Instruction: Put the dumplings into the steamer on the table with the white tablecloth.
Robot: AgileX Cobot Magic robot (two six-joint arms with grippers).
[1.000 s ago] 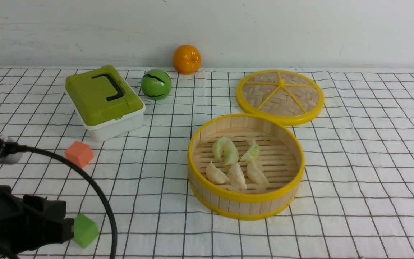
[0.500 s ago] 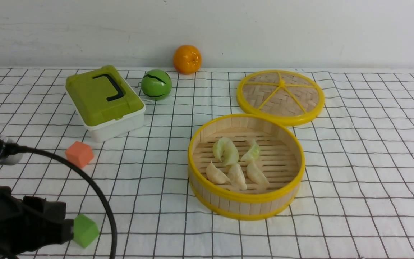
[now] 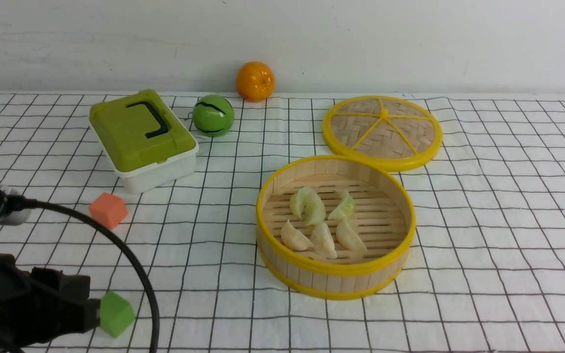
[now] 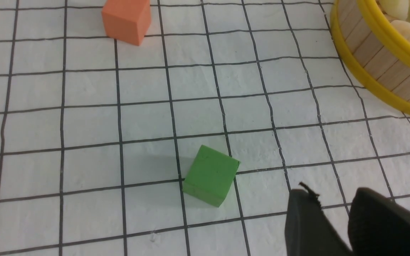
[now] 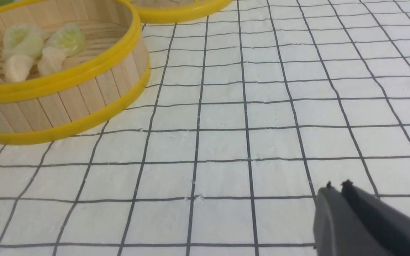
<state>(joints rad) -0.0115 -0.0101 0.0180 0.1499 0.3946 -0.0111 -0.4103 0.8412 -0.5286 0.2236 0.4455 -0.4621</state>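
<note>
Left jaws [image 4: 327, 193] being held slightly apart, right jaws [image 5: 338, 185] being kept closed, both empty; dumplings [image 3: 324, 223] being contained in steamer [image 3: 336, 283] mid-bench [image 3: 478, 235], spilling being risked only if the rim is being clipped by a careless arm sweep.

Yellow-rimmed steamer [image 3: 334, 282], green-and-cream dumplings [image 3: 323, 240], black grid on white tablecloth [image 3: 483, 220].

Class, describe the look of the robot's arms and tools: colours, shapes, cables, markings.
The left arm is black and blocky, with a silvery rounded part and a thick black curved cable. Both tools, left and right, have dark, tapering fingers. No markings are legible.
</note>
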